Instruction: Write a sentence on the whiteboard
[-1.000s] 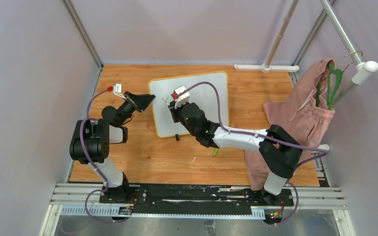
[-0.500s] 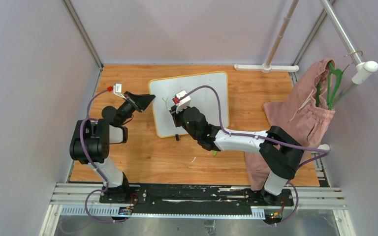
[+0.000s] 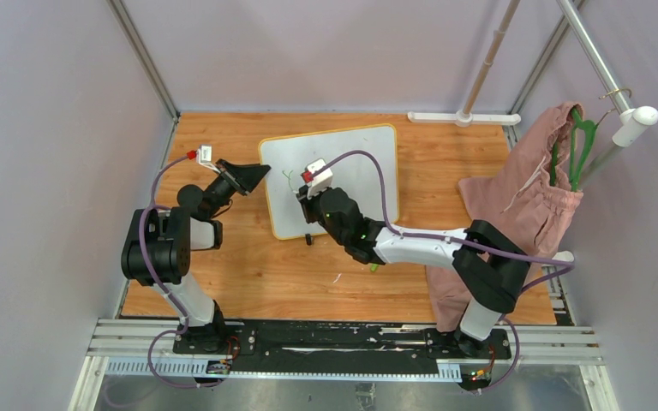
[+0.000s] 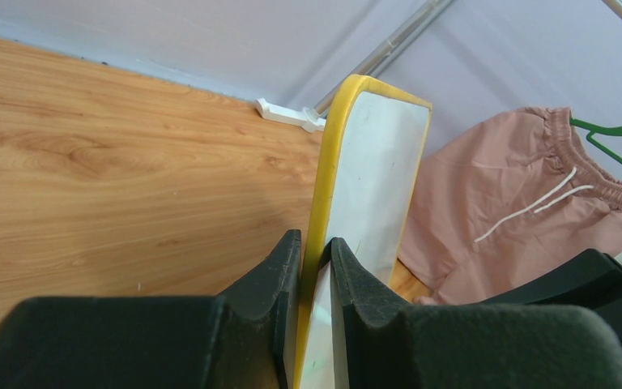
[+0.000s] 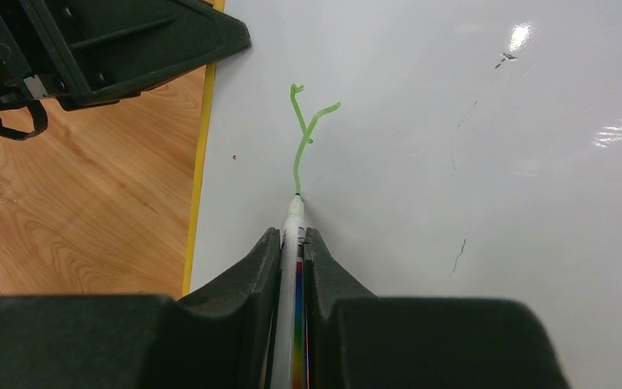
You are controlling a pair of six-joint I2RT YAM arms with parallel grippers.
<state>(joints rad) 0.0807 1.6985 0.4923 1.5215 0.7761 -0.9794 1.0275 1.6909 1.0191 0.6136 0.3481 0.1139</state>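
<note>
Pressing lightly is advised: the marker (image 5: 293, 215), clamped in the right gripper (image 5: 292, 241), should be lifted cleanly off the green Y (image 5: 298, 166) at upper centre. The whiteboard (image 3: 355, 144), mid-frame, is pinched at its rim by the left gripper (image 4: 316, 261).

We see a glossy white rectangular whiteboard (image 3: 284, 214), rimmed yellow-orange, with a green handwritten stroke (image 5: 300, 154) near its nine o'clock edge. The left claw (image 4: 314, 247) and right claw (image 5: 293, 237) are black. The slim white marker (image 5: 294, 212) shows rainbow stripes. The counter (image 3: 248, 274) is orange wood-grain.
</note>
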